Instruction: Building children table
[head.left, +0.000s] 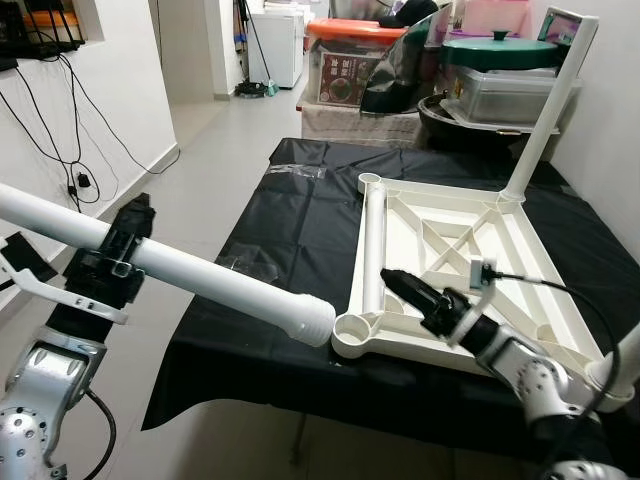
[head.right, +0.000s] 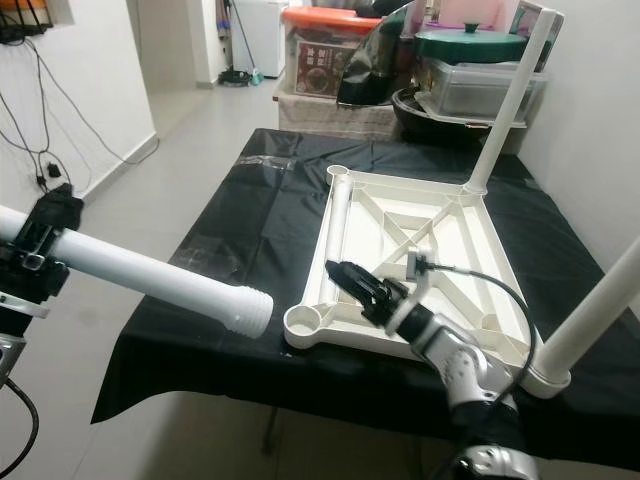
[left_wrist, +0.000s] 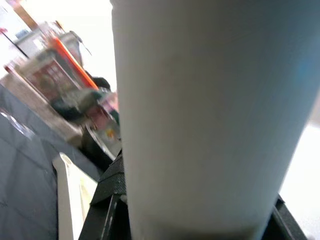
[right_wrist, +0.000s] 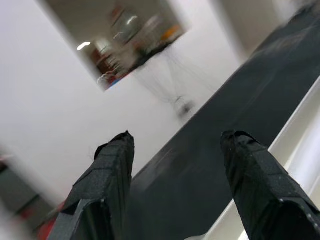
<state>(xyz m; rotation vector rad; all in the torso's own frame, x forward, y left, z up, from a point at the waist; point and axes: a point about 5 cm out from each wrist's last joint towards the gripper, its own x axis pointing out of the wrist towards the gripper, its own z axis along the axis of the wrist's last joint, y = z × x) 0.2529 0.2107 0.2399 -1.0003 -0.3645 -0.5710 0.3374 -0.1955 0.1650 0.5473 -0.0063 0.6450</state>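
A: Where's the tabletop (head.left: 452, 262)?
B: Upside down on the black-covered bench (head.left: 290, 215), toward its right edge, ribs up. One leg (head.left: 548, 105) stands in the far right corner socket, another (head.right: 592, 308) in the near right one. The near left socket (head.left: 355, 331) has none.

A: And the grippers?
B: The left gripper (head.left: 118, 252) is clenched on a loose white leg (head.left: 190, 268), off the bench's near left corner, its ribbed end just beside that socket. The right gripper (head.left: 400, 285) hovers over the tabletop's near rail, fingers (right_wrist: 111, 175) spread apart, grasping nothing.
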